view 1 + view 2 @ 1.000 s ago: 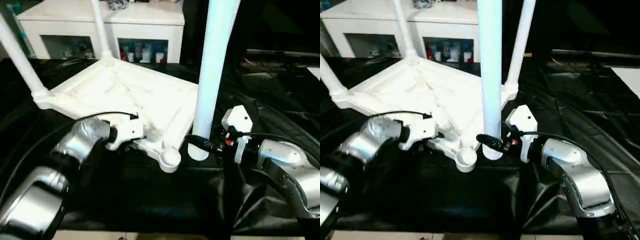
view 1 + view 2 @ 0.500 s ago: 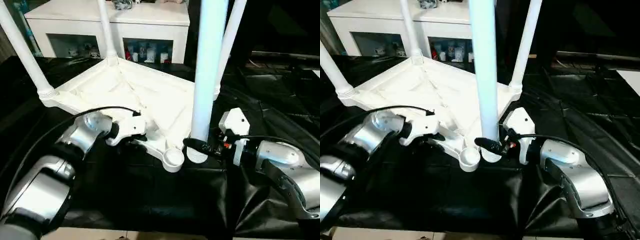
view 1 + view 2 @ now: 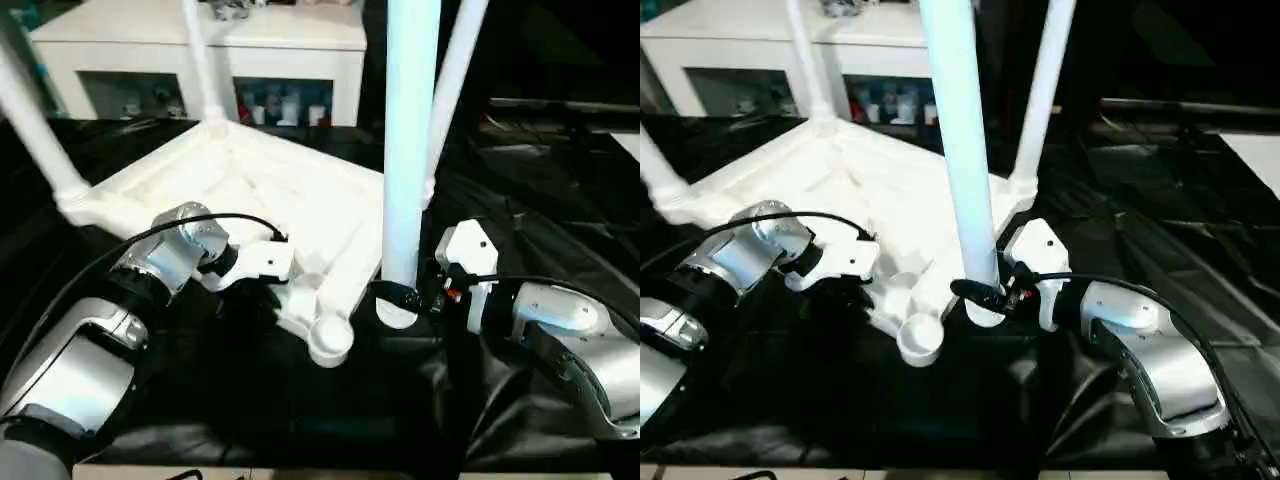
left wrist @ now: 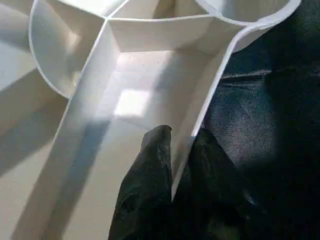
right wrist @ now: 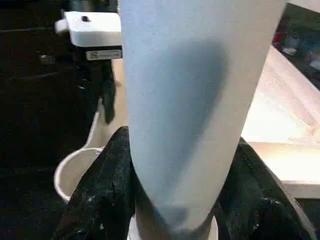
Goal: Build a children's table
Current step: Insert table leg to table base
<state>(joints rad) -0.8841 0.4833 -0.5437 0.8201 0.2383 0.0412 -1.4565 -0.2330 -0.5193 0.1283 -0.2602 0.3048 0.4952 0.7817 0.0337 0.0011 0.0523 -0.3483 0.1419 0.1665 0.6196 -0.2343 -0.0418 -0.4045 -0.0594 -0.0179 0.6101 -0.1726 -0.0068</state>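
At center of the black-draped worktop (image 3: 300,420), the tabletop (image 3: 250,190) lies upside down, ribbed side up, one corner aimed at the robot. Three legs already stand in sockets: one at 10 o'clock (image 3: 35,120), one at 12 (image 3: 200,60), one at 2 (image 3: 455,70). The near corner socket (image 3: 330,342), at 6 o'clock, is empty, a round white cup open upward.

Fourth leg (image 3: 408,150) is upright just beside that socket, toward 3 o'clock, not in it. Its lower end sits close to the black cover; cannot tell if it touches.

Right hand (image 3: 398,298) pinches the leg near its bottom end, one black finger on each side. In the right wrist view the fingers (image 5: 102,190) wrap the tube (image 5: 190,100) on both sides, with the empty socket (image 5: 75,170) just beside it.

Left hand (image 4: 175,165) is at the tabletop's near edge, toward 9 o'clock from the empty socket. Left wrist view: the two black fingers (image 4: 150,185) are nearly pressed together, straddling the thin white rim wall (image 4: 200,115), one inside the tabletop, one outside over the black cover. They look clamped on the rim.

Beyond the tabletop, at 12 o'clock, a white cabinet (image 3: 210,40) with small coloured items behind its glass doors. Silver forearms enter from 7 and 4 o'clock, with black cables running along both.
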